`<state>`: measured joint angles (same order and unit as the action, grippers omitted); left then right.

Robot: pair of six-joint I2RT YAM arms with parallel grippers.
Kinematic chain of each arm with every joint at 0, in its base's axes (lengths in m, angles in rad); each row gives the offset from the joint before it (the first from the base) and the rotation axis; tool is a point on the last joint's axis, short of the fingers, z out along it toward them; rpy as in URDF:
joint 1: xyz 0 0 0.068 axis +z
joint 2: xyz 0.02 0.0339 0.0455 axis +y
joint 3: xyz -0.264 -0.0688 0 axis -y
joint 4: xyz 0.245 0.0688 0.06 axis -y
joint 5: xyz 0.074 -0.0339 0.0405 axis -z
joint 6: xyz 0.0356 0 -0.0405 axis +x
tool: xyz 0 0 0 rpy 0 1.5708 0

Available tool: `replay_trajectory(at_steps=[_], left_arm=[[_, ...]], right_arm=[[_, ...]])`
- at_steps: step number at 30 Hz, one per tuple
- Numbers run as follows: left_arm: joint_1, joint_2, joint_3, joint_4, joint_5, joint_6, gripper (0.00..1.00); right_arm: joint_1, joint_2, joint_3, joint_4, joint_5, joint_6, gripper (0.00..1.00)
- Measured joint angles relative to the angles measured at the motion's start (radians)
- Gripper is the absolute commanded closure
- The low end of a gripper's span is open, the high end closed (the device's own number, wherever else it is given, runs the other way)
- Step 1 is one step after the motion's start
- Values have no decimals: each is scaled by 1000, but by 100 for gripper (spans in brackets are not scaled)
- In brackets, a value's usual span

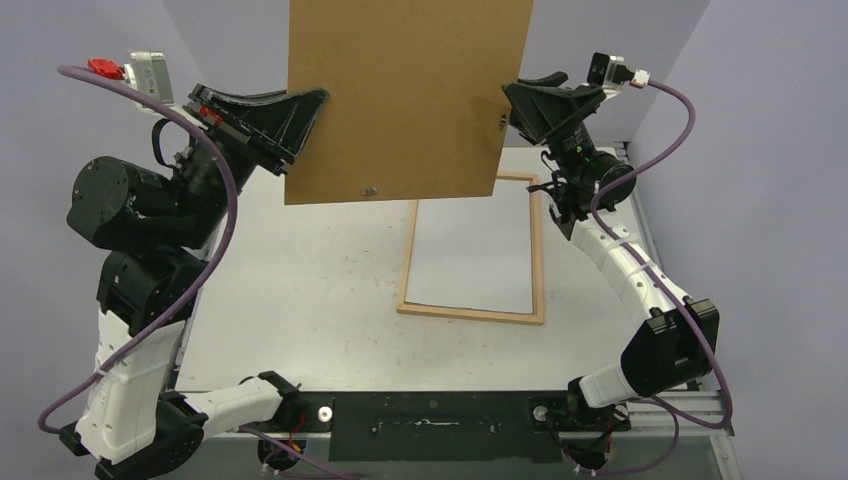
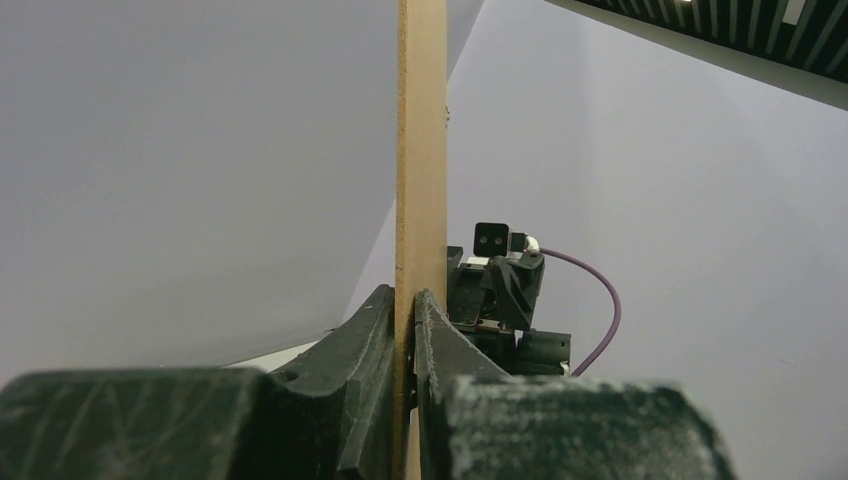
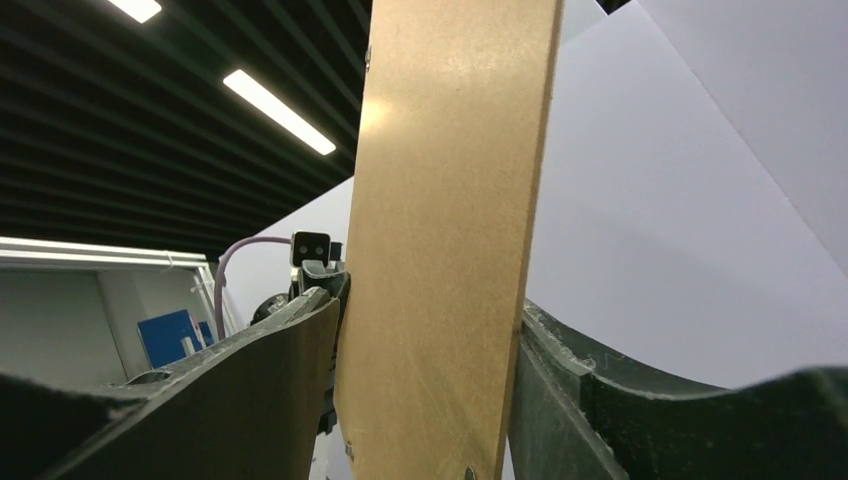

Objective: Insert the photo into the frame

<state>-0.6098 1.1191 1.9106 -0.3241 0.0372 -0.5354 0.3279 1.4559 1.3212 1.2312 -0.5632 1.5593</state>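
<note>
A plain brown backing board [image 1: 410, 90] hangs upright, high above the table. My left gripper [image 1: 303, 125] is shut on its left edge; in the left wrist view the jaws [image 2: 405, 300] pinch the thin board [image 2: 420, 150] edge-on. My right gripper [image 1: 508, 103] is at the board's right edge. In the right wrist view its jaws [image 3: 430, 320] stand wide apart with the board [image 3: 450, 200] slanting between them. The light-wood frame [image 1: 470, 314] lies flat on the table below, its inside showing a pale sheet. The photo's printed side is not in view.
The white table [image 1: 300, 280] ends at grey walls behind and to the right. The frame's far end is hidden behind the raised board. A black strip [image 1: 430, 425] runs along the near edge between the arm bases.
</note>
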Motion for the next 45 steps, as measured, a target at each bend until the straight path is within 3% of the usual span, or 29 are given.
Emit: replay_trajectory(at_steps=[3,8,16,22,25,35,37,42,45], left_arm=[[0,-5,-10,-1,1,0,100],[0,-16,-24,0,1,0,100],[0,-26,-40,-10,2,2,100],[0,-26,-59,-25,11,0,100],[0,-26,-63,-21,13,-4,100],[0,-36,-72,-6,45,-13,100],[1,-46,-90,5,42,-14,88],[3,-72,-153,41,26,-1,47],[3,-83,-206,59,20,4,30]], right_arm=[[-2,1,10,-2,-13,-3,36],[-13,3,22,-8,-46,-18,41],[-53,48,40,45,-104,29,37],[-108,108,105,82,-173,103,44],[-119,114,131,83,-209,129,51],[-126,114,163,86,-244,193,100],[-126,114,171,98,-244,232,100],[-127,114,185,118,-242,267,100],[-137,114,187,128,-244,267,100]])
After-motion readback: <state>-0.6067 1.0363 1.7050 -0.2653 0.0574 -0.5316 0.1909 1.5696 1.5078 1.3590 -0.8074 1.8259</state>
